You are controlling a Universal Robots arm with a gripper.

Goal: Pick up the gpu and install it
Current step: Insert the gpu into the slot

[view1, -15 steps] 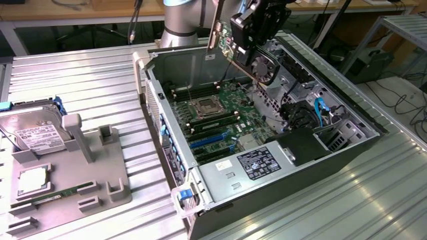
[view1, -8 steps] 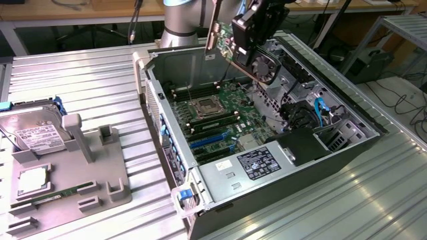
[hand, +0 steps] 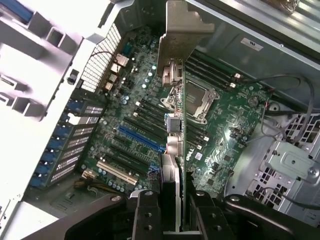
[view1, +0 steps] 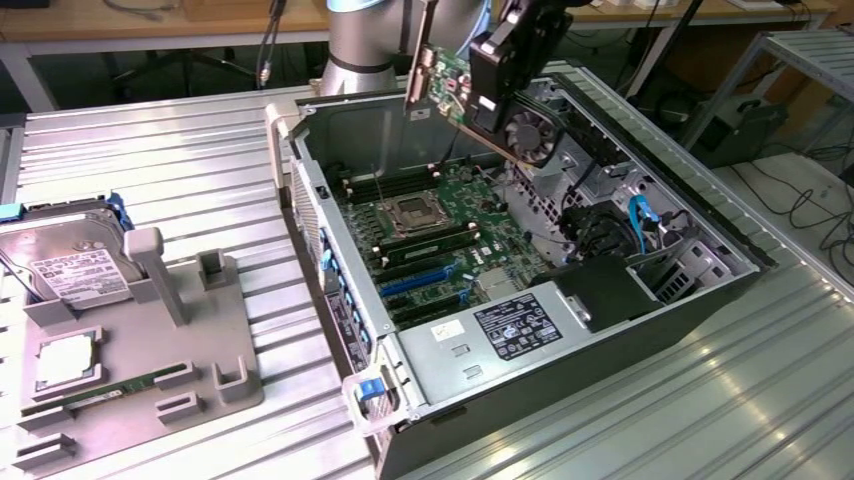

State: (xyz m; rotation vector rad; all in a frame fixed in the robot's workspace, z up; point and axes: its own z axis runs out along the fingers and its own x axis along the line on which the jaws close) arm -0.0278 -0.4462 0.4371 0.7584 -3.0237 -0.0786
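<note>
**Robotics laboratory, computer-assembly station.**
A ribbed metal worktop (view1: 160, 150) is fitted out with an opened computer case (view1: 667, 300) and a grey parts fixture (view1: 200, 330) in which a hard drive (view1: 74, 265) is seated. A robot arm (view1: 360, 45) is seen at its far side, its claw (hand: 172, 200) clamped on the gpu (view1: 527, 130). Wooden benches (view1: 134, 20), a metal rack (view1: 801, 50) and loose floor cables (view1: 807, 200) are noted around.

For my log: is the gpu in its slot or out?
Out: the claw holds the gpu on edge above the open case, off the motherboard.
</note>
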